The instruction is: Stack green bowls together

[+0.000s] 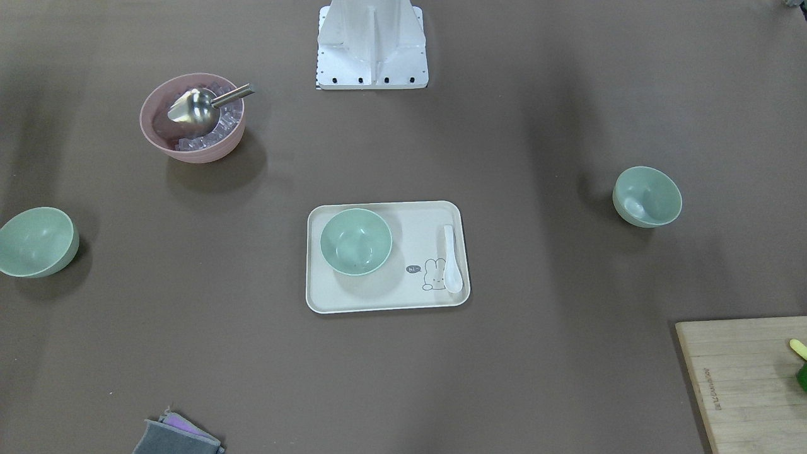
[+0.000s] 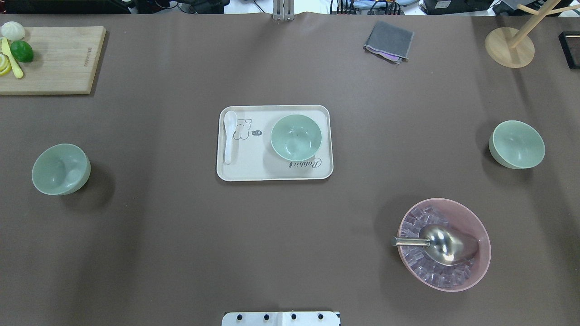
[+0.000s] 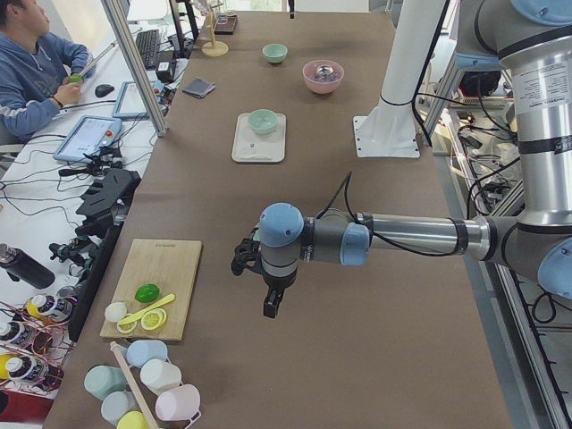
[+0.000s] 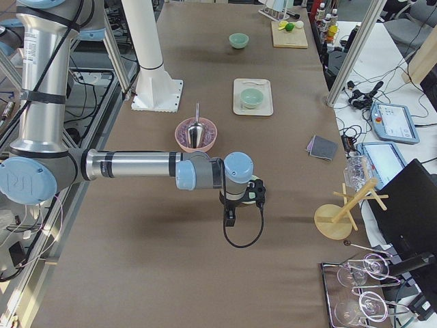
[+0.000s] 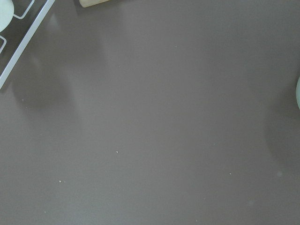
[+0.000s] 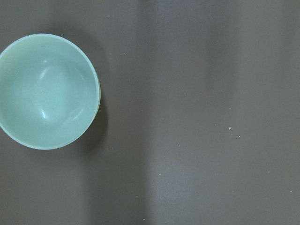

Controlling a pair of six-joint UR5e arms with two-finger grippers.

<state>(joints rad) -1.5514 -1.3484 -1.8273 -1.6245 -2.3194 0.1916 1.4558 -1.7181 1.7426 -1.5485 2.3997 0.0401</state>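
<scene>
Three pale green bowls stand apart and upright. One green bowl point(image 2: 61, 169) is at the table's left, one point(image 2: 296, 137) sits on the cream tray point(image 2: 240, 170) in the middle, and one point(image 2: 517, 144) is at the right. The right wrist view looks down on the right bowl point(image 6: 47, 91). The left wrist view shows only a sliver of the left bowl point(image 5: 298, 93). The left gripper point(image 3: 270, 307) hangs above the table's left end. The right gripper point(image 4: 229, 217) hangs to the right of the right bowl. Both are open.
A pink bowl point(image 2: 446, 244) of ice cubes with a metal scoop point(image 2: 439, 244) stands at the front right. A white spoon point(image 2: 229, 136) lies on the tray. A cutting board point(image 2: 54, 59) with fruit, a grey cloth point(image 2: 389, 41) and a wooden stand point(image 2: 509, 47) line the far edge.
</scene>
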